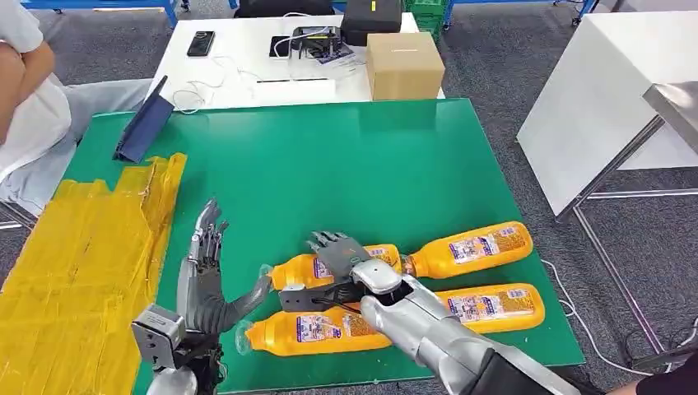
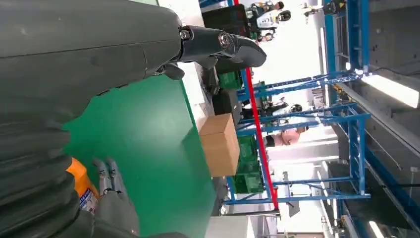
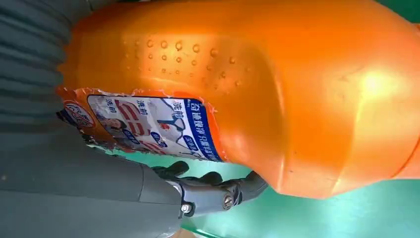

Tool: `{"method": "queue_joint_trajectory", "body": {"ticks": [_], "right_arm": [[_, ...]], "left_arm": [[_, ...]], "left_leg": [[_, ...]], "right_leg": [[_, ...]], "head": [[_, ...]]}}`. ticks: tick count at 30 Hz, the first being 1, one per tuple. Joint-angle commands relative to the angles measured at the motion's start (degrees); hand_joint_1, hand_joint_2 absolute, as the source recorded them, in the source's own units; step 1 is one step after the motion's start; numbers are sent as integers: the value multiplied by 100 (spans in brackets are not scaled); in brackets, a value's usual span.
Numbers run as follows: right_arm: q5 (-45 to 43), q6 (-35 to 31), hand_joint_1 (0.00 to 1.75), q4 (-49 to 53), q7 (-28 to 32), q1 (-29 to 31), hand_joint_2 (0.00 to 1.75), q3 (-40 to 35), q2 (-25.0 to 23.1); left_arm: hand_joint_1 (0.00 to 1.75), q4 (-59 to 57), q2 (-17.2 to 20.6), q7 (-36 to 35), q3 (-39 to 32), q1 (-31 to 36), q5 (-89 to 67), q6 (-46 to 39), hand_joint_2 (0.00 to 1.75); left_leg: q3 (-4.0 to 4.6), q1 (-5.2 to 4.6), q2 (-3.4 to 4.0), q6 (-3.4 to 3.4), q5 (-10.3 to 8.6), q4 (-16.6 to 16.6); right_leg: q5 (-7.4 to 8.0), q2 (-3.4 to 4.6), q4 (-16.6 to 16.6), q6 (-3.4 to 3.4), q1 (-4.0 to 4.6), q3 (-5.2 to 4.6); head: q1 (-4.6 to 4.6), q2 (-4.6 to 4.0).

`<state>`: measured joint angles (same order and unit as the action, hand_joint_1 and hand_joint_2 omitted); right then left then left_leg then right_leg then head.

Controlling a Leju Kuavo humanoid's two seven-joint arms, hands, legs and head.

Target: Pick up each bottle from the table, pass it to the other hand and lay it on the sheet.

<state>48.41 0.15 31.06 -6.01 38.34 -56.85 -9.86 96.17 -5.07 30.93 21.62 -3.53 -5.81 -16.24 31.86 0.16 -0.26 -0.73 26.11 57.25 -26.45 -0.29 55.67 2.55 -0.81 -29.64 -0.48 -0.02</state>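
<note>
Beside the yellow sheet [image 1: 78, 271], I'm wrapping my right hand [image 1: 342, 267] around an orange detergent bottle [image 1: 329, 267], its long axis lying crosswise, cap pointing at my spread, empty left hand [image 1: 206, 284], waiting between bottle and sheet.

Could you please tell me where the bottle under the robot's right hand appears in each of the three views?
Head view: the orange bottle lies low at centre, under the right hand.
Left wrist view: an orange bottle's end shows at lower left, probably the same one.
Right wrist view: it takes up most of the picture.
Shared landmark: the green table top.
</note>
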Motion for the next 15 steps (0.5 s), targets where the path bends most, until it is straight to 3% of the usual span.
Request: {"method": "queue_joint_trajectory", "body": {"ticks": [1,15], "right_arm": [[-5,35,0,-97,-27,-48,175,36,202],[98,-4,0,-30,-116,-69,175,88,251]], "left_arm": [[0,-91,37,-26,-121,77,-10,9,175],[0,-6,31,-22,-118,13,-46,9,175]], "left_leg": [[-8,4,-8,3,-2,-5],[-13,3,-10,3,-2,-5]], "right_leg": [[1,-9,-10,-8,5,14],[0,-10,-8,-8,4,20]], "head": [[0,0],[0,0]]}}
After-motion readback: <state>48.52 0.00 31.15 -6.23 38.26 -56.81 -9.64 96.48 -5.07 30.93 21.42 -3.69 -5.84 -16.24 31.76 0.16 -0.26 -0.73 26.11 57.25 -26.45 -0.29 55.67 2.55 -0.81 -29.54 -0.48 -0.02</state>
